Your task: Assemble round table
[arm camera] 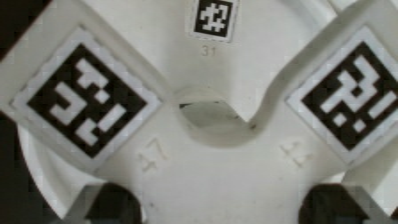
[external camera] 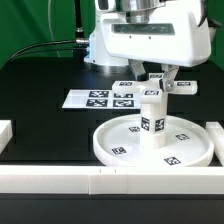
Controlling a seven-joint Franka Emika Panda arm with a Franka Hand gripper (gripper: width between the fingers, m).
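Note:
The large rimmed round disc (external camera: 120,145) lies flat on the black table. The short cylinder leg (external camera: 152,118) stands upright at its middle, with a tag on its side. The cross-shaped foot (external camera: 183,86) sits level on top of the leg. My gripper (external camera: 152,80) comes down from above and is shut on the foot's middle. In the wrist view the foot (arm camera: 196,120) fills the picture, with tagged arms spreading out. Its white body spans the whole gap of my gripper (arm camera: 228,205) between the two dark fingertips (arm camera: 116,205).
The marker board (external camera: 98,98) lies flat behind the disc toward the exterior view's left. Long white border rails run along the front (external camera: 60,180), the exterior view's right (external camera: 215,135) and the exterior view's left (external camera: 5,130). The arm's white body hangs above.

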